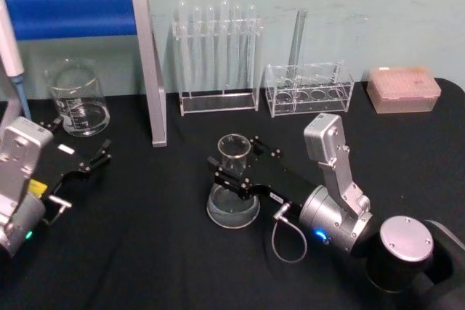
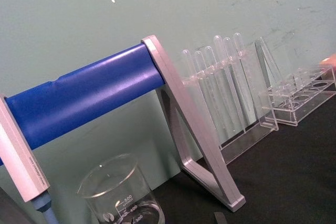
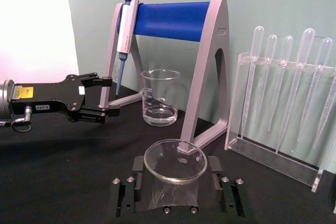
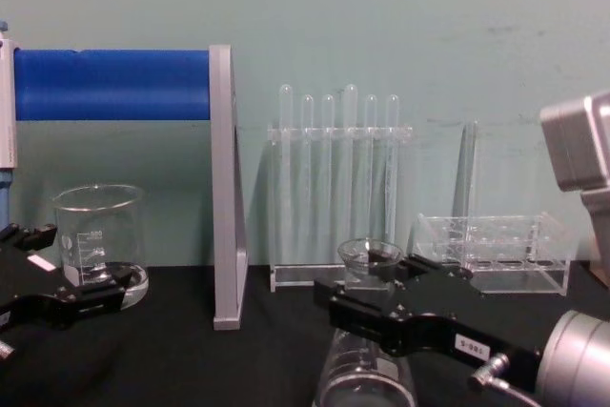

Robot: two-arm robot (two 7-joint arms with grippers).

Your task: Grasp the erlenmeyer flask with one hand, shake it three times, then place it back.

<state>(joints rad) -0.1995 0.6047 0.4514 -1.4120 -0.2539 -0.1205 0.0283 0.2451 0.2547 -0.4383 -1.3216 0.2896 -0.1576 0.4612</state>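
Right gripper (image 1: pixel 234 168) sitting at the erlenmeyer flask (image 1: pixel 233 192) neck, fingers (image 1: pixel 227 181) on either side and opening, just under the flared rim. Flask standing upright with base on the black tabletop (image 1: pixel 145 252), centre of the work area, in front of the pipette rack (image 1: pixel 216 56). Left gripper (image 1: pixel 81 152) idling over the tabletop at far left, fingers wide apart and holding nothing, just in front of the glass beaker (image 1: pixel 77 97). Blue-barred stand (image 1: pixel 109 34) sitting behind, pipette (image 3: pixel 125 35) hanging from it. Clear tube rack (image 1: pixel 309 88) and pink tip box (image 1: pixel 403 88) resting at back right.
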